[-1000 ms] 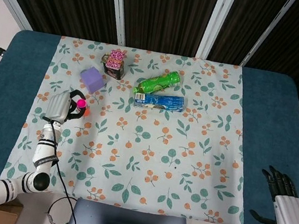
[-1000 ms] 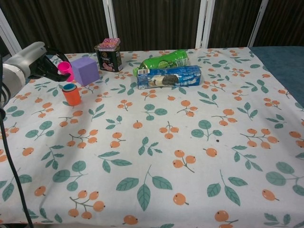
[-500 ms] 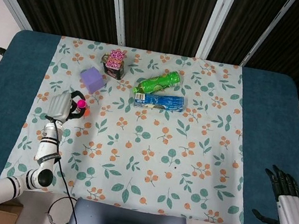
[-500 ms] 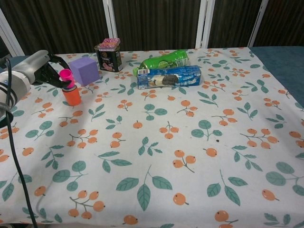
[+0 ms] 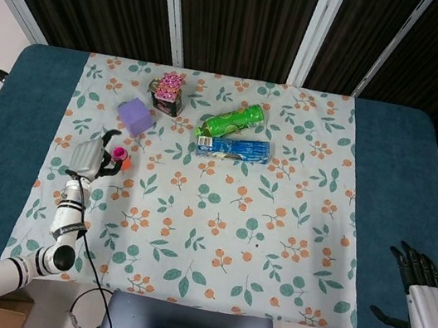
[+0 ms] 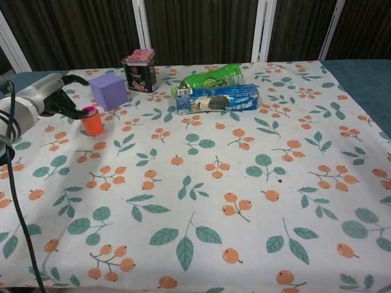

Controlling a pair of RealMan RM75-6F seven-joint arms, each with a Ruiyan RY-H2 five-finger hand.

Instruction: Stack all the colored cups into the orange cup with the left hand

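Observation:
The orange cup stands on the floral cloth at the left, and the pink cup sits down inside it with only its rim showing. In the head view the pink cup tops the orange cup. My left hand is just left of the stack with its fingers spread: one is raised above the cups, and a lower one reaches close to the pink rim. It holds nothing. The left hand also shows in the head view. My right hand hangs off the table's lower right corner, fingers apart and empty.
A purple cube sits just behind the cups, with a tin can beyond it. A green bottle and a blue snack pack lie at the centre back. A black cable trails from my left arm.
The pink cup, held above the orange cup a second ago, has dropped into it. My left hand has let go and spread its fingers. The right hand has barely moved.

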